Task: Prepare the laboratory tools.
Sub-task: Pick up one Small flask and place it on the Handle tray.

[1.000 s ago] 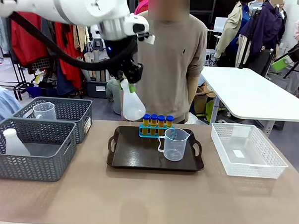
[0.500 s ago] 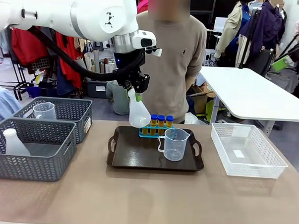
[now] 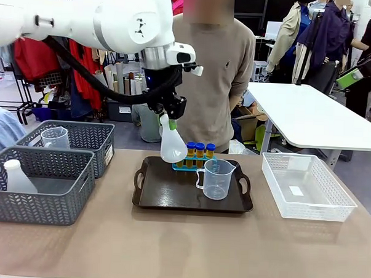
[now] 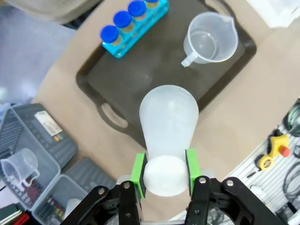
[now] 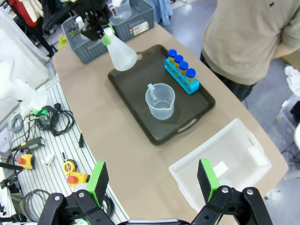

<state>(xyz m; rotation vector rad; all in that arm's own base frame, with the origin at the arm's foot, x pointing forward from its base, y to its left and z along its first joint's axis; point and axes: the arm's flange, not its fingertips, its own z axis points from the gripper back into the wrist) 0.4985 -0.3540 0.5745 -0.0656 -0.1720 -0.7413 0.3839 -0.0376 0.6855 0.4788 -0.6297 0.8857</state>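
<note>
Two grey baskets (image 3: 39, 185) sit nearest on the table's left, the front one holding a white flask (image 3: 16, 176) and the one behind it a clear beaker (image 3: 55, 137). At the middle lies a dark tray (image 3: 170, 200); on it the measuring beaker (image 3: 217, 178) stands upright toward the tray's 3 o'clock side, handle turned to 9 o'clock. Just behind it, at the tray's 12 o'clock edge, the blue rack (image 3: 194, 162) holds blue-capped tubes (image 3: 199, 150). A white mesh basket (image 3: 305, 187) rests off the tray's 3 o'clock side.

Above the tray's 11 o'clock corner the left gripper (image 3: 168, 118) hangs with its green pads (image 4: 138, 169) pinched on the neck of the conical flask (image 3: 172, 144), whose wide base points down, clear of the tray and in front of the rack's left end. From the left wrist, the flask's base lies over the tray's bare part, the rack at 11 o'clock, the beaker at 1 o'clock.

High above the table edge, the right gripper (image 5: 153, 181) has its fingers spread wide with nothing between them. A person (image 3: 213, 72) stands at the far side.
</note>
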